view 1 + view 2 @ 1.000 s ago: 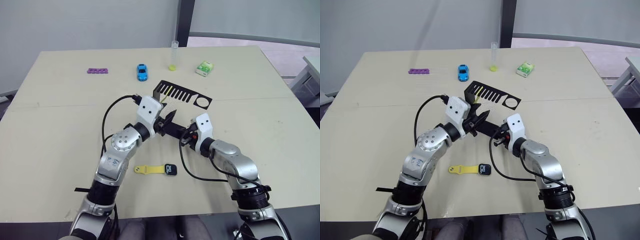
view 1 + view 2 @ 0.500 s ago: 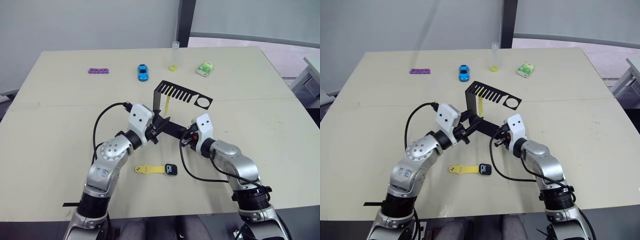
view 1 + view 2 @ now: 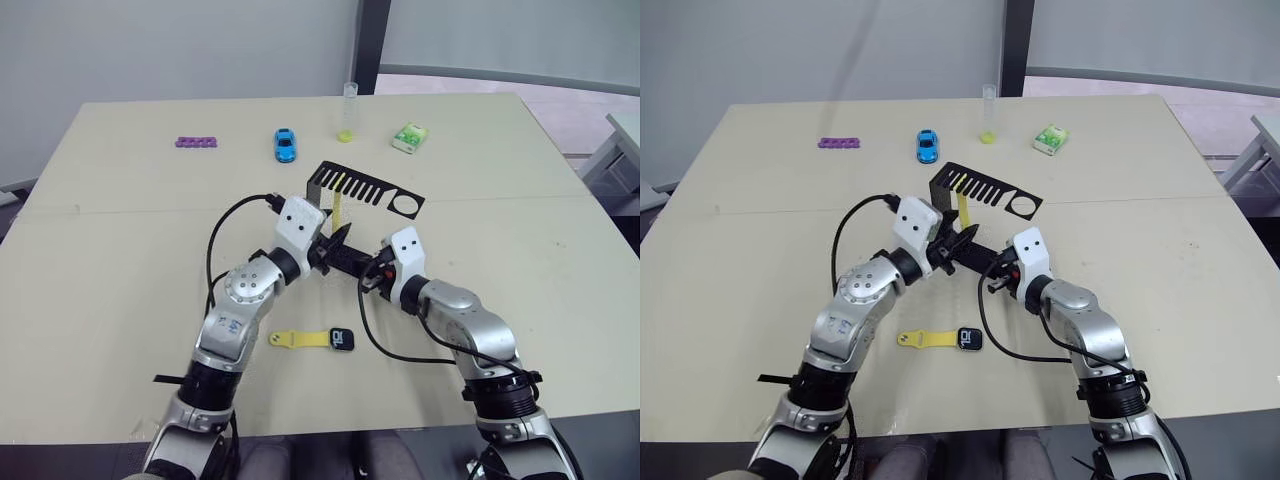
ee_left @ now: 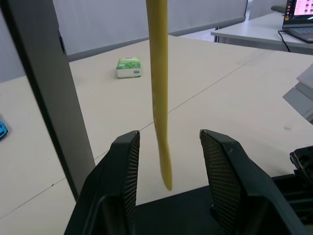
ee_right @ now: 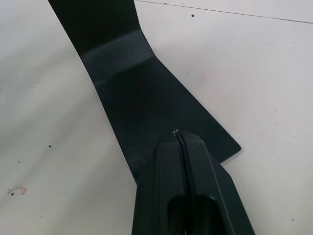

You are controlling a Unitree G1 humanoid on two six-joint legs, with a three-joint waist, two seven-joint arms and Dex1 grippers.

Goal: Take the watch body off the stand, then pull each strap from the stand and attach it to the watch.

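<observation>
The hanging strap (image 4: 159, 88) sits in the gap between the parted left fingers (image 4: 126, 166), with free room on both sides. The stand's upright (image 4: 46, 83) crowds one side. The right gripper (image 5: 178, 134), pressed closed, occupies the stand's foot (image 5: 146, 98).

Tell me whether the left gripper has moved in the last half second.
Yes. The left gripper has swung forward toward the stand, and its open fingers now flank the hanging yellow strap.
</observation>
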